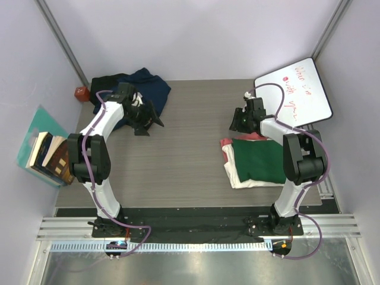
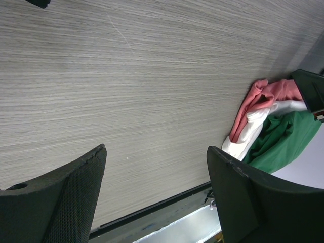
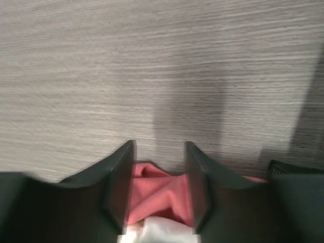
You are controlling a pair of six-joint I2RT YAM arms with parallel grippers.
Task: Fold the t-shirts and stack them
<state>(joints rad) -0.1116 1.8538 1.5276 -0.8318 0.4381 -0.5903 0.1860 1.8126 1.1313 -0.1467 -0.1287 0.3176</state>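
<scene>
The stack of 3 sits on the right side of the table (image 1: 190,154), close in front of the right arm: the dark green t-shirt (image 1: 258,160) on top, the cream-white t-shirt (image 1: 237,179) under it, and the pink-red t-shirt (image 3: 162,195) at the bottom, poking out along the stack's far and left edges. The relation that matters is at that far edge. The right gripper (image 3: 159,147) hangs directly over it, jaws at a middling gap, 1 finger on each side of a rumpled pink-red fold, with no clear pinch visible. That loose edge runs left to right across the jaw gap, so tidying it would likely mean a straight drop and squeeze with no sideways reach. The left gripper (image 2: 156,152) is spread wide and holds nothing, over bare wood. The 2 unfolded shirts, the navy blue t-shirt (image 1: 151,83) and the black t-shirt (image 1: 107,82), lie heaped at the far left corner. They are just beyond the left gripper and well apart from the right one, so they look like the left arm's reach.
</scene>
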